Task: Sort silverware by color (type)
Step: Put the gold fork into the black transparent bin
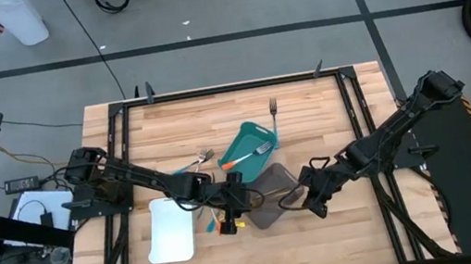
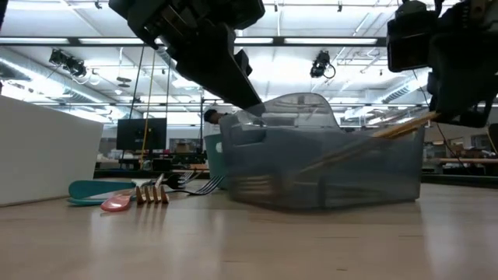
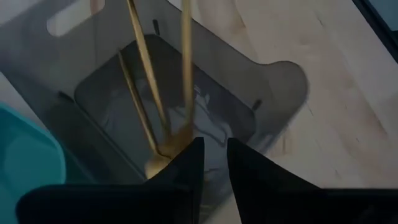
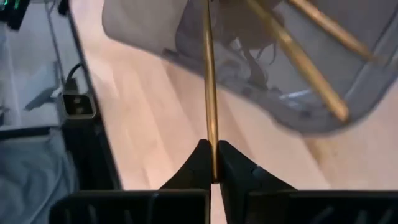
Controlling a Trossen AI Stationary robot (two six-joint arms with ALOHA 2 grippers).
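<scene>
Right tool (image 4: 211, 163) was pinched shut on a gold utensil (image 4: 209, 81), the slim shaft running from between its fingers toward the grey tray (image 4: 323, 93). It hung at the tray's right side, over the desk (image 1: 362, 225). Left tool (image 3: 214, 158) sat at the tray's other side, fingers a narrow gap apart with nothing seen between them, its tips over the tray's inside, where gold pieces (image 3: 149, 81) lay propped against the wall. In the low view, gold shafts (image 2: 366, 148) slanted inside the tray. The teal tray (image 1: 239, 141) held an orange-handled fork (image 1: 247, 157). One fork (image 1: 274, 115) lay alone on the desk beyond it. More pieces (image 1: 192, 164) lay near the white tray (image 1: 171, 231); others (image 1: 221, 223) clustered under the left tool.
</scene>
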